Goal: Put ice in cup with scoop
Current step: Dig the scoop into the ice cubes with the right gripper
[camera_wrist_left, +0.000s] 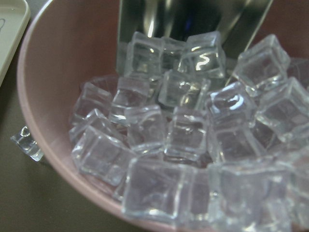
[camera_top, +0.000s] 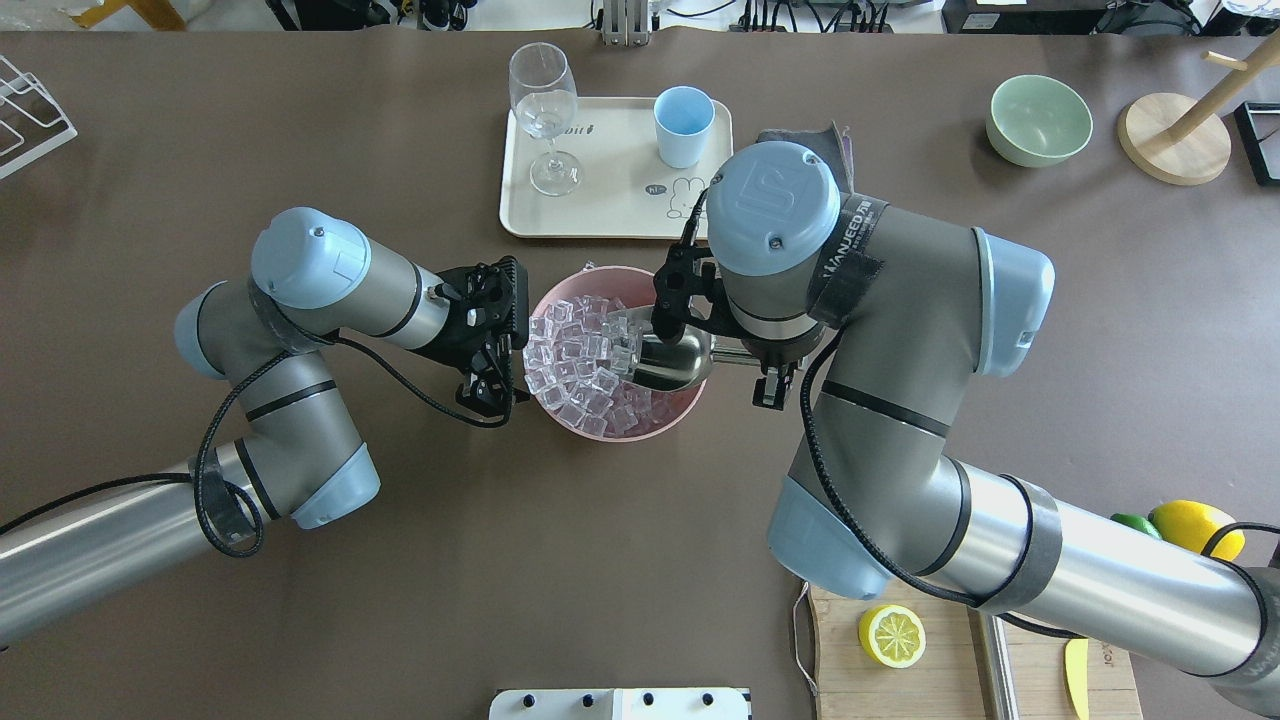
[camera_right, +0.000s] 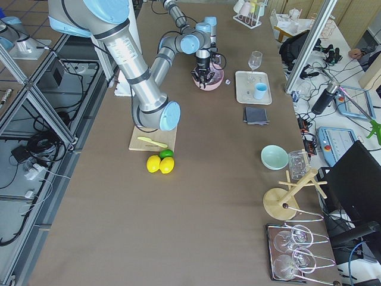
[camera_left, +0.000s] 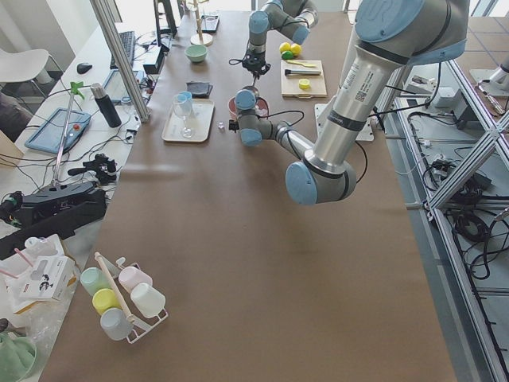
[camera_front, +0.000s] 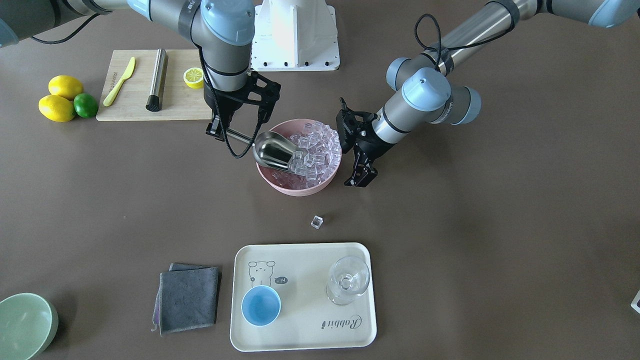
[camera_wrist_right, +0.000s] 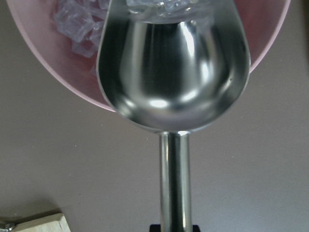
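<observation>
The steel scoop (camera_front: 272, 150) lies tilted in the pink bowl (camera_front: 295, 190), its mouth pushed into the heap of clear ice (camera_front: 317, 147). My right gripper (camera_front: 220, 131) is shut on the scoop's thin handle beside the bowl. In the right wrist view the scoop's bowl (camera_wrist_right: 174, 72) looks hollow, with ice only at its front lip. My left gripper (camera_front: 361, 179) hangs open and empty close to the bowl's other side, not touching it. Its wrist view looks into the ice (camera_wrist_left: 183, 135). The light-blue cup (camera_front: 261, 306) stands empty on the cream tray (camera_front: 310, 325).
One loose ice cube (camera_front: 317, 221) lies on the table between bowl and tray. A clear stemmed glass (camera_front: 347, 280) shares the tray. A grey cloth (camera_front: 187, 297) and a pale green bowl (camera_front: 25, 325) lie nearby. The cutting board (camera_front: 135, 105) holds a steel cylinder (camera_front: 157, 80); lemons (camera_front: 57, 107) are beside it.
</observation>
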Controlling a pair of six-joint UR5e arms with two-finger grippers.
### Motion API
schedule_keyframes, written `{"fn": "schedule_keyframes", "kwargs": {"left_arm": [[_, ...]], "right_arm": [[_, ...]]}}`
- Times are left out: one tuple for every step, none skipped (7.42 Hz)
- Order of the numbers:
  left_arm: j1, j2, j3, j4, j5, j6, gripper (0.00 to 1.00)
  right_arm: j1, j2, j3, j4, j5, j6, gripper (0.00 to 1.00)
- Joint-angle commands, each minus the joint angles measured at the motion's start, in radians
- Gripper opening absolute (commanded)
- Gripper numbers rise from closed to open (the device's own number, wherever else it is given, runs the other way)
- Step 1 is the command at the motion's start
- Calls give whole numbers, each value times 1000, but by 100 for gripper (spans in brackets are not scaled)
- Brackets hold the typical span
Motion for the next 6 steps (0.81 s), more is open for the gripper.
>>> {"fn": "schedule_keyframes", "kwargs": {"left_arm": [[0,0,0,0,-2,0,99],[-2,0,0,0,-9,0,99],[-2,0,0,0,-11,0,99],[-2,2,0,0,-11,0,99],[-2,2,0,0,-11,0,99],[-2,5,0,0,-11,0,99]], "right_arm": [[13,-83,11,168,36,59,0],[13,-99,3,216,35,80,0],[12,-111,-1,256,35,85,0],[12,-113,-3,268,36,94,0],[13,-119,0,277,38,94,0],[12,-143,0,325,38,106,0]]}}
